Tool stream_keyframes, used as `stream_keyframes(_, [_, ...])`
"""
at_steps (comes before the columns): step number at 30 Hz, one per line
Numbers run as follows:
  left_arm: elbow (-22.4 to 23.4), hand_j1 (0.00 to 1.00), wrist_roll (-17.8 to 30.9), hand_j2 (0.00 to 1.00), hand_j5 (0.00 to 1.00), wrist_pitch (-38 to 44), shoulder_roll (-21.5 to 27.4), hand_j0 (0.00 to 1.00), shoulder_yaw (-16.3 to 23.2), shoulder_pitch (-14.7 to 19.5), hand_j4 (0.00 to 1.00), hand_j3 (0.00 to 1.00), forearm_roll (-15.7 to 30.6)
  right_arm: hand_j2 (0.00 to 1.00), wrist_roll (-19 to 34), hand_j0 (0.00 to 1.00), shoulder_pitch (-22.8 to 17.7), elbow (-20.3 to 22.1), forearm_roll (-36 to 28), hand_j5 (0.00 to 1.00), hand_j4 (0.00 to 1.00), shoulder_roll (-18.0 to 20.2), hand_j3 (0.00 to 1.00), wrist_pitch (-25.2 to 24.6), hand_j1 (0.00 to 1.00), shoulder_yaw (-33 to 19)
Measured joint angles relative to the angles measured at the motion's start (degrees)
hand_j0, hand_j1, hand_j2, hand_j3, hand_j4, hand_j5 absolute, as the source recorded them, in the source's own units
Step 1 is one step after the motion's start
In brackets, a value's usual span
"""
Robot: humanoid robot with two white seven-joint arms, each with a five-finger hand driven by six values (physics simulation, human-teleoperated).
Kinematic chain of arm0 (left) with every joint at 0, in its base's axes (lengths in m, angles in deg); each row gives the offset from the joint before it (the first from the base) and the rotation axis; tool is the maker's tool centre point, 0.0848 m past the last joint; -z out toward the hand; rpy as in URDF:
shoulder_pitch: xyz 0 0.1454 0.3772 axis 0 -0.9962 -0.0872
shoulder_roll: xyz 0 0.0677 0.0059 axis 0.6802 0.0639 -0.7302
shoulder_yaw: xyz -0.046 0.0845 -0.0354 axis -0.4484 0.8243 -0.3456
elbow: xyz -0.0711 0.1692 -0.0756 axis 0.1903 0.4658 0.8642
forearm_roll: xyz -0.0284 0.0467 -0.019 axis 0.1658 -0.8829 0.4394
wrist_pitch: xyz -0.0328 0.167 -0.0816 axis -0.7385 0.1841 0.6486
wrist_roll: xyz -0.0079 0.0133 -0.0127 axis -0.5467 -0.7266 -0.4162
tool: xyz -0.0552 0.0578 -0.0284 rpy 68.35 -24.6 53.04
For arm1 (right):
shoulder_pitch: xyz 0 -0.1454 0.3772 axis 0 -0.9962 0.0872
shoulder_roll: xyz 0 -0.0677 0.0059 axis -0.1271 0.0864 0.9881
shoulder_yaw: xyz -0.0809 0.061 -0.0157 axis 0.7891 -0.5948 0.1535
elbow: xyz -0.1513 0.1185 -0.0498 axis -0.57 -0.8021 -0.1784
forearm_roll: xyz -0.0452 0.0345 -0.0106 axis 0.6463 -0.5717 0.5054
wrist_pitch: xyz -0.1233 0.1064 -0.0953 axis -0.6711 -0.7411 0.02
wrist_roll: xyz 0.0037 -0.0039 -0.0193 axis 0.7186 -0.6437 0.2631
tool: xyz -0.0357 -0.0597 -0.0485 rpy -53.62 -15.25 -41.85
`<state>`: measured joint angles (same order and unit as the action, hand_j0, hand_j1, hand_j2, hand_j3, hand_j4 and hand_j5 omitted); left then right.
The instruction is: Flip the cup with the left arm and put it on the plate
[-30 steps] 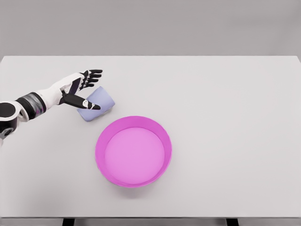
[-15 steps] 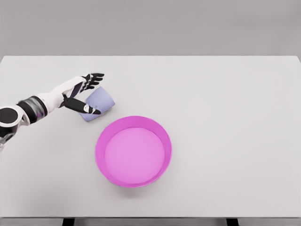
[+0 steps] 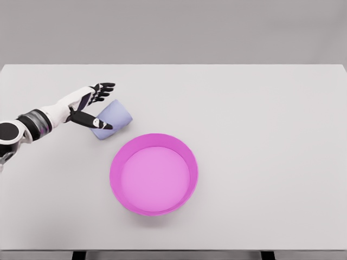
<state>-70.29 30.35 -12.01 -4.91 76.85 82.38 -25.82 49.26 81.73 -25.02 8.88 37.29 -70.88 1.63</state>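
Cup-bound round magenta plastic plate point(image 3: 154, 174) with a raised rim sits nearest on the white counter point(image 3: 260, 135), left of the middle. Just beyond its upper left edge, apart from it, the small pale lavender cup point(image 3: 112, 118) lies tipped on its side. The left robot hand point(image 3: 87, 104), white with black fingers, reaches in from the left with its fingers spread apart: the thumb lies across the cup's near end, the other fingers point(image 3: 103, 89) hover past its far side.
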Motion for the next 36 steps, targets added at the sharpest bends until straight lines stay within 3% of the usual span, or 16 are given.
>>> stream_keyframes(14, [1.58,1.0,-0.07,1.0,1.0,0.18,-3.03,1.0,0.26,-0.79,1.0,1.0,-1.99,1.0,0.0,1.0,0.0,0.0,0.0,1.0,1.0,0.0,1.0,0.0,1.0,0.0])
stream_keyframes(19, [2.52,0.67,-0.11,0.67,0.67,0.18,-4.08,0.67,0.24,-1.67,0.67,0.67,-2.91,1.0,0.0,1.0,0.0,0.01,0.0,1.0,1.0,0.0,1.0,0.0,1.0,0.0])
stream_keyframes(21, [2.63,0.6,-0.06,0.6,0.6,0.12,-4.3,0.6,0.16,-1.76,0.6,0.6,-3.02,1.0,0.0,1.0,0.0,0.01,0.0,1.0,1.0,0.0,1.0,0.0,1.0,0.0])
stream_keyframes(25, [2.69,0.57,0.07,0.57,0.57,-0.06,-4.46,0.57,0.08,-1.76,0.57,0.57,-3.18,1.0,0.0,1.0,0.0,0.01,0.0,1.0,1.0,0.0,1.0,0.01,1.0,0.0])
stream_keyframes(28, [2.0,0.48,0.26,0.48,0.48,-2.32,-4.08,0.48,-0.38,-2.98,0.48,0.48,-3.28,1.0,0.0,1.0,0.0,0.0,0.0,1.0,1.0,0.0,1.0,0.0,1.0,0.0])
stream_keyframes(31, [-0.02,0.46,0.53,0.46,0.46,-5.62,-3.62,0.46,-4.5,-8.44,0.46,0.46,-3.63,1.0,0.0,1.0,0.0,0.01,0.0,1.0,1.0,0.0,1.0,0.01,1.0,0.0])
stream_keyframes(36, [-3.15,0.42,2.51,0.42,0.42,-9.5,-2.75,0.42,-10.93,-10.98,0.42,0.42,-6.11,1.0,0.0,1.0,0.0,0.01,0.0,1.0,1.0,0.0,1.0,0.01,1.0,0.0])
